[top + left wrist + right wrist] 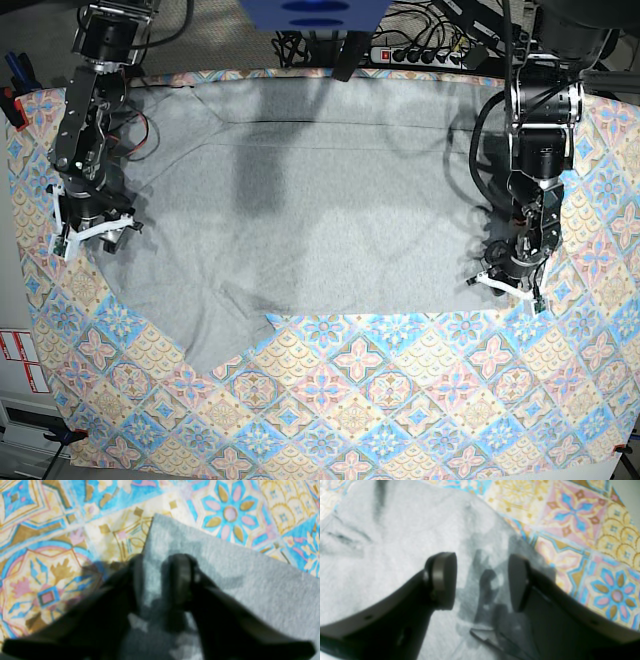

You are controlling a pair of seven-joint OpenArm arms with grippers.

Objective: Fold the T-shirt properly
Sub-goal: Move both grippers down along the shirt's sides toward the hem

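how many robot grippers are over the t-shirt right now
2. The left gripper is at the T-shirt's near corner, on the base view's right; the right gripper is above its edge on that view's left.

Left arm: reaches down the right side of the base view, its wrist above the worktop
Left tool (156,580): points downward, jaws partly open, with a narrow gap between the dark fingertips
Right arm: comes down on the left side of the base view, held higher than the other
Right tool (482,581): points downward, jaws spread wide, fingertips well apart
Spacing: the two arms stand well apart, one at each side
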